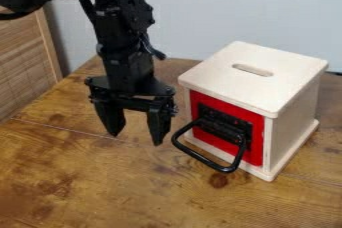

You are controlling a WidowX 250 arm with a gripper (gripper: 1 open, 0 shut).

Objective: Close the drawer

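The drawer (225,123) has a red front, a black panel and a large black loop handle (210,156) that hangs down toward the table. It sits in a pale wooden cube box (261,80) and its front looks flush with the box face. My gripper (134,124) is open and empty, fingers pointing down, just above the table. It is to the left of the drawer front, apart from it and the handle.
The box has a slot (253,70) in its top. The wooden table (80,187) stretches to the front and left. A slatted wooden panel (23,57) stands at the far left. A white wall is behind.
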